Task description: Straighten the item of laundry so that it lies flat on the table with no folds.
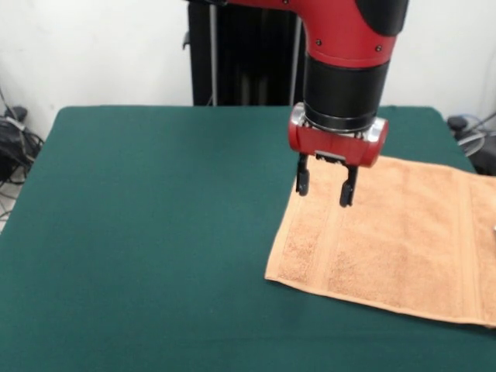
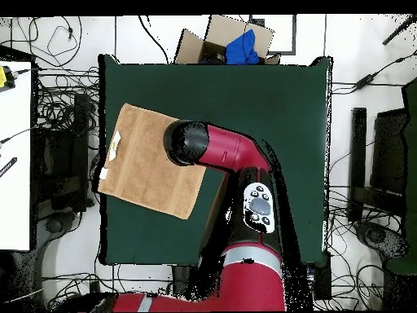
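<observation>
The item of laundry [image 1: 391,244], a light orange-tan towel, lies spread on the right side of the green table [image 1: 147,232], running past the picture's right edge. It looks flat, with woven bands near its left end. In the overhead view the towel [image 2: 142,167] sits at the table's left side with a small white tag near its left edge. My gripper [image 1: 325,187] hangs just above the towel's far left corner, its two black fingers apart and empty. From above, the arm's wrist [image 2: 186,142] hides the gripper.
A cardboard box with blue cloth [image 2: 232,42] sits past the table's far edge in the overhead view. Cables and equipment surround the table [image 2: 269,98]. From above, the towel's left edge reaches the table's rim.
</observation>
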Controlling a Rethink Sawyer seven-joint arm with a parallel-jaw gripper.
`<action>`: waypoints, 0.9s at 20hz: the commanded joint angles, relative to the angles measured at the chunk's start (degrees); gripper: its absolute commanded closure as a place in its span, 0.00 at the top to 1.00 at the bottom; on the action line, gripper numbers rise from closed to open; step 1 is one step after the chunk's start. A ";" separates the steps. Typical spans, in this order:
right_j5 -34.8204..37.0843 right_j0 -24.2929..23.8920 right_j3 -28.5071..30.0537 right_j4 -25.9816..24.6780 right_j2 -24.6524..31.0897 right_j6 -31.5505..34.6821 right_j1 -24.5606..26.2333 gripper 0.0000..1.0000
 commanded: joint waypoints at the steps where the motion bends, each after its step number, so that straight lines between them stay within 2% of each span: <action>1: 0.48 1.25 4.58 -4.04 0.16 5.39 1.95 1.00; 5: 2.13 2.37 2.83 -4.74 -1.27 5.40 1.92 1.00; 18: 1.81 1.88 3.90 -5.18 -0.97 6.88 1.25 1.00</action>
